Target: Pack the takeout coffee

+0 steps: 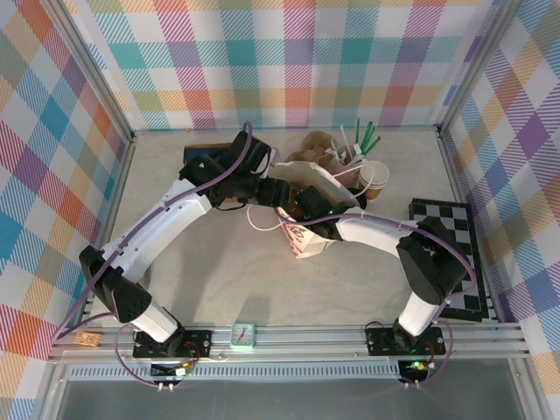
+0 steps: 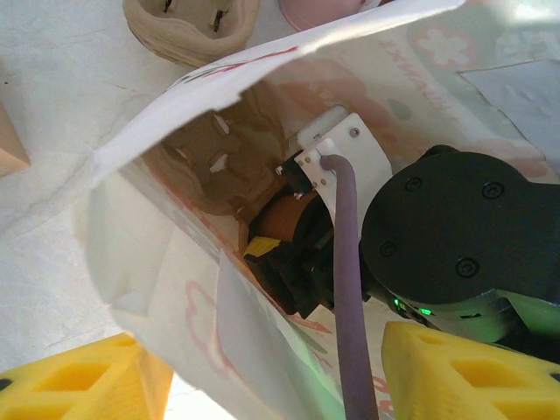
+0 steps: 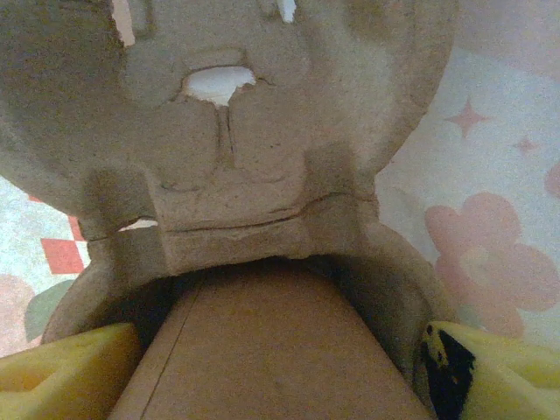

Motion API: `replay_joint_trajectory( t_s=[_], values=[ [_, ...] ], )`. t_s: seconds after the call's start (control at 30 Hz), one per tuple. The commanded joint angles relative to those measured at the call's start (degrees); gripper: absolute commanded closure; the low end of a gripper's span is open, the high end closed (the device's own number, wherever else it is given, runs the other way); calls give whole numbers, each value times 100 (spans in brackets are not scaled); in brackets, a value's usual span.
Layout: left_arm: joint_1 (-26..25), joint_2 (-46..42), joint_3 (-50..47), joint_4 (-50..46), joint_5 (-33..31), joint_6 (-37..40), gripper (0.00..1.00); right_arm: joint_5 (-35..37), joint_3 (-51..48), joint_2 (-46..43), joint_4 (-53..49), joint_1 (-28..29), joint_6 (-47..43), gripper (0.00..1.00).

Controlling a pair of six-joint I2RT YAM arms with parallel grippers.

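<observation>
- The worktop (image 1: 227,289) carries a white paper bag (image 1: 306,243) with a pink flower print near its middle, between the two arms.
- A black-and-white chequered board (image 1: 451,254) lies at the worktop's right edge, well apart from the bag.
- The bag's mouth gapes toward the left wrist camera, and a moulded pulp cup carrier (image 2: 210,175) sits deep inside.
- The takeout coffee (image 3: 262,324) is inside the bag, with its kraft-brown side just in front of a carrier socket. Its lid cannot be made out.
- The right fingers (image 3: 70,367) reach into the bag and are closed on the cup's sides, one yellow pad at each flank.
- The left fingers (image 2: 79,385) stand wide apart at the bag's mouth. The bag's near wall passes between them, and nothing is gripped.
</observation>
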Motion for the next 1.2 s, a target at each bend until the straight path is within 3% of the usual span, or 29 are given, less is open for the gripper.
replay_joint_trajectory(
  t_s=[0.0, 0.23, 0.5, 0.6, 0.77, 1.17],
  values=[
    [-53, 53, 44, -140, -85, 19, 36, -356, -437, 709, -974, -3, 17, 47],
    [-31, 182, 110, -149, -74, 49, 36, -418, -14, 502, -1741, 14, -116, 31],
    [-19, 229, 252, -211, -65, 69, 35, -702, 435, 449, -2459, 45, -228, 21],
    [-9, 248, 303, -232, -65, 73, 34, -786, 628, 449, -2732, 58, -292, 9],
    [26, 286, 395, -241, -40, 78, 33, -793, 991, 458, -3196, 67, -353, 0],
    [79, 267, 402, -268, -48, 106, 27, -935, 1494, 389, -3724, 67, -395, 1]
  ],
)
